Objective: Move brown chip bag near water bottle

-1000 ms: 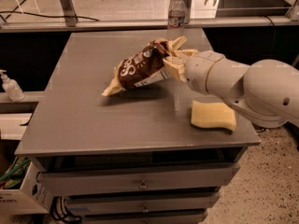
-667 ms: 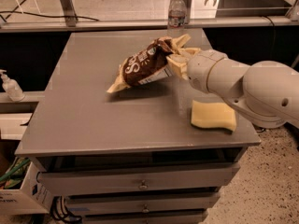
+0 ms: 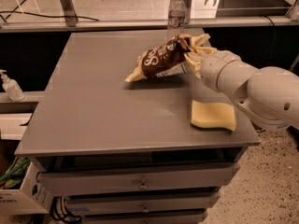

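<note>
The brown chip bag [image 3: 160,59] is dark brown with cream-yellow ends and white script. It hangs tilted above the grey table [image 3: 93,101], its left end low, casting a shadow below. My gripper [image 3: 190,55] is shut on the bag's right end, with the white arm reaching in from the right. The water bottle [image 3: 176,13] is clear with a white cap and stands upright at the table's far edge, just behind the bag.
A yellow sponge [image 3: 213,115] lies near the table's right front edge, under my arm. A small white pump bottle [image 3: 10,86] stands on a low shelf at the left. Drawers sit below the tabletop. A box [image 3: 18,195] sits on the floor at lower left.
My gripper has carried the bag to the right and toward the far edge, closer to the water bottle. The sponge has not moved.
</note>
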Robot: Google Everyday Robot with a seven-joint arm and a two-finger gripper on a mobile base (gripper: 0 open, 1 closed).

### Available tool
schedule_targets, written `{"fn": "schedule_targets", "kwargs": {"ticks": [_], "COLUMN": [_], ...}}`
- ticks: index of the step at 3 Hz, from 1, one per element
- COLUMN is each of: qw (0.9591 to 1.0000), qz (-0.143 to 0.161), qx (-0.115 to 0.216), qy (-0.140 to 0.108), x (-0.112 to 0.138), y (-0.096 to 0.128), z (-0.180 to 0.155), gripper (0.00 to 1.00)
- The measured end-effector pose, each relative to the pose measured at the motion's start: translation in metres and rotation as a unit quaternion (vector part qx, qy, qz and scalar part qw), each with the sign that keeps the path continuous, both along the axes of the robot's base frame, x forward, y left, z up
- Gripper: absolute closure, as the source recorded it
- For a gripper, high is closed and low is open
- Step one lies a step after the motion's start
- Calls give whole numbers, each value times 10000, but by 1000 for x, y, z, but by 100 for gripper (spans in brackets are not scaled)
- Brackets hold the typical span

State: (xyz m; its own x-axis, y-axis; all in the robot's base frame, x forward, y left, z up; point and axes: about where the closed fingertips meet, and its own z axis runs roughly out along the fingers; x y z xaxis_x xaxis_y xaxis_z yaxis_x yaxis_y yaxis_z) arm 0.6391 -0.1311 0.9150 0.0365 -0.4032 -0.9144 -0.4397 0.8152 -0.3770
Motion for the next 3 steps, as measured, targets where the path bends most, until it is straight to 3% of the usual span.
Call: {"fn": "schedule_targets", "kwargs": {"ticks": [3], "qw": [9991], "qz": [-406], "qx": [-133], "qy": [88], "x": [30], "y": [-43], "z": [-33], "gripper": [100]}}
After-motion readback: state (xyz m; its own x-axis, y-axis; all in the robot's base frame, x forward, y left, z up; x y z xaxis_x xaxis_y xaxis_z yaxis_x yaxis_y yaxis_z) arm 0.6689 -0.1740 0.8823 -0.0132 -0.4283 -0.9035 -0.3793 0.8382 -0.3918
